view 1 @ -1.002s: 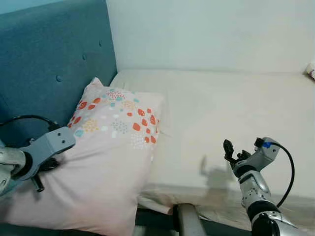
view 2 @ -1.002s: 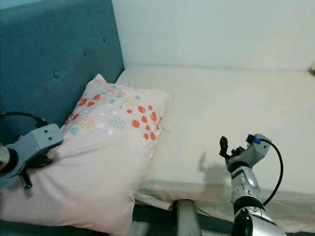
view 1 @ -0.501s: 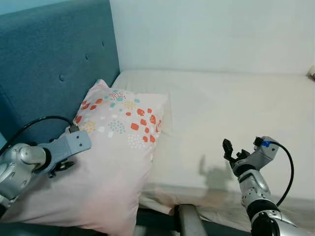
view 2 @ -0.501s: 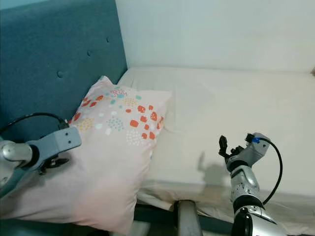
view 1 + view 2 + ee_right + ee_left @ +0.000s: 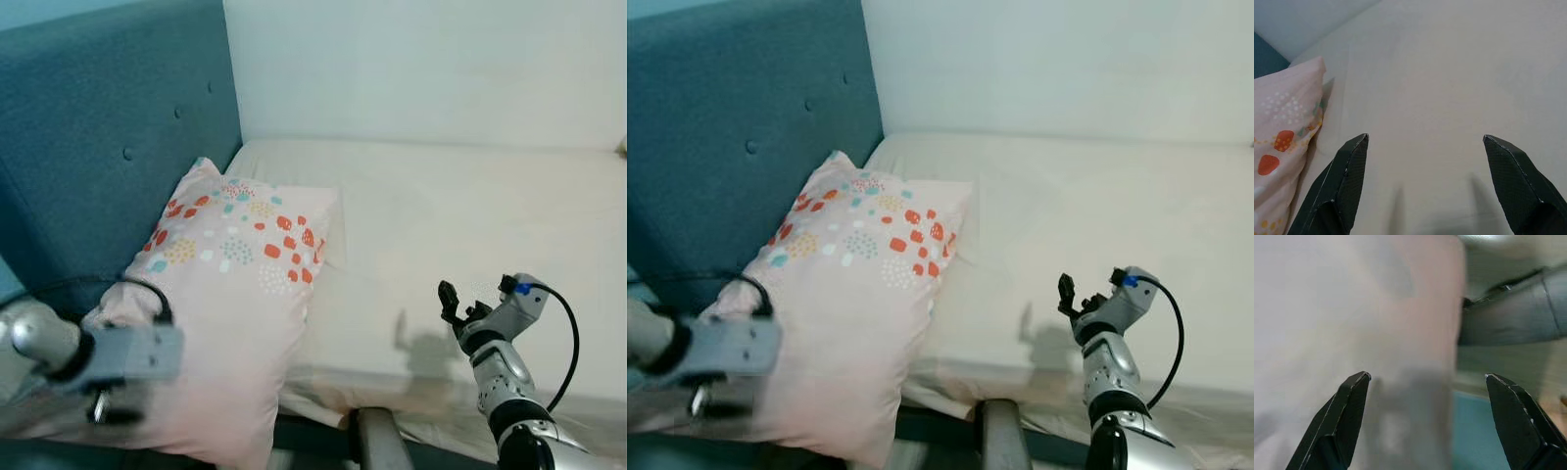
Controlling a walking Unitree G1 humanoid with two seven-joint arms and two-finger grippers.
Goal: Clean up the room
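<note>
Against the blue headboard [image 5: 108, 117], a pink pillow [image 5: 225, 323] with red and teal spots is leaning, its lower end resting on the near edge of the cream mattress [image 5: 460, 225]. We are holding our left tool [image 5: 1427, 418] just over the pillow's near corner — fingers spread wide, gripping nothing, the arm blurred in the head views. Our right tool [image 5: 1425, 183] is hovering low over the bare mattress near its front edge, well apart from the pillow — fingers also spread, empty.
</note>
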